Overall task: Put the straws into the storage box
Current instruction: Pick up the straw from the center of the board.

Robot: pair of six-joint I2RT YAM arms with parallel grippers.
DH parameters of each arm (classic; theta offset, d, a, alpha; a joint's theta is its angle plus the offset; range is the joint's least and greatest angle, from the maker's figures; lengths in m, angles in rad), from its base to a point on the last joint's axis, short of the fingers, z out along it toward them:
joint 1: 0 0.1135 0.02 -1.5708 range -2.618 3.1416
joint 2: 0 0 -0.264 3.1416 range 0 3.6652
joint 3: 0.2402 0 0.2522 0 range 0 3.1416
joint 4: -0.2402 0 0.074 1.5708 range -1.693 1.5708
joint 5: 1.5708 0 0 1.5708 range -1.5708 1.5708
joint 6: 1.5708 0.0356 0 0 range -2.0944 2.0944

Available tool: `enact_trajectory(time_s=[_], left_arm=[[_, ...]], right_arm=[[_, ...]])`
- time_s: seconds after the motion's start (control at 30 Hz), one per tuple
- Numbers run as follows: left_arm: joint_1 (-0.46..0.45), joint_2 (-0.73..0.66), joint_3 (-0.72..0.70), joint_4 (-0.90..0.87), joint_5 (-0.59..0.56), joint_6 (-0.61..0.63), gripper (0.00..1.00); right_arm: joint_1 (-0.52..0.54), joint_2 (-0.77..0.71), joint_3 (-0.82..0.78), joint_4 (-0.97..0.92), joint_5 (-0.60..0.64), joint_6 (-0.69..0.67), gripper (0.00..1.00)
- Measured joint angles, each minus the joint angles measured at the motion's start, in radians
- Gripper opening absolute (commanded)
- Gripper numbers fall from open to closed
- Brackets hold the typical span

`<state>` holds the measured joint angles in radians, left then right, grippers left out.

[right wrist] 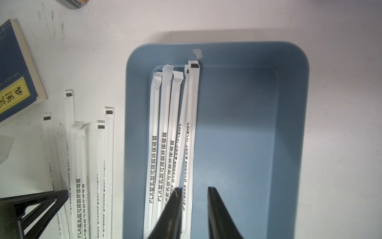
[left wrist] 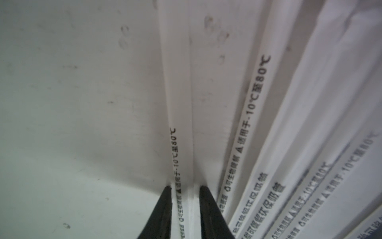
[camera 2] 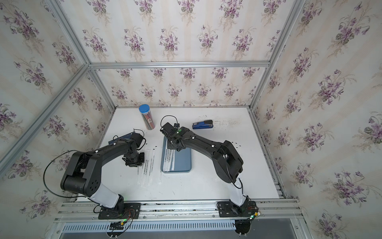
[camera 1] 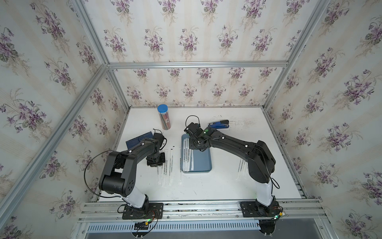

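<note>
The grey-blue storage box lies mid-table with several white wrapped straws along its left side. My right gripper hovers over the box, open; the rightmost straw lies under its left finger. More straws lie side by side on the table left of the box. My left gripper points down at them, both fingers closing on the sides of one straw. A few straws lie beside the right arm, partly hidden by it.
A clear tube of pencils with a blue cap stands at the back. A blue stapler sits behind the right wrist. A dark navy notebook lies behind the left arm, near the left wall.
</note>
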<state>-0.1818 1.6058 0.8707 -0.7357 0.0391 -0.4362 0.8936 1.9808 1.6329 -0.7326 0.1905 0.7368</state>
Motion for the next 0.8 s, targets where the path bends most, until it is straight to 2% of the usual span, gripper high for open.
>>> enact_trajectory(time_s=[0.33, 0.6, 0.8], left_arm=[[0.000, -0.010, 0.000, -0.003, 0.005, 0.002, 0.09], [0.000, -0.032, 0.011, -0.031, -0.003, 0.002, 0.09], [-0.001, -0.094, 0.072, -0.103, -0.010, -0.003, 0.09]], right_arm=[[0.000, -0.004, -0.001, 0.003, 0.003, 0.000, 0.26], [0.000, -0.005, 0.000, 0.003, 0.004, 0.000, 0.26], [-0.003, -0.010, 0.005, 0.003, 0.003, 0.000, 0.26]])
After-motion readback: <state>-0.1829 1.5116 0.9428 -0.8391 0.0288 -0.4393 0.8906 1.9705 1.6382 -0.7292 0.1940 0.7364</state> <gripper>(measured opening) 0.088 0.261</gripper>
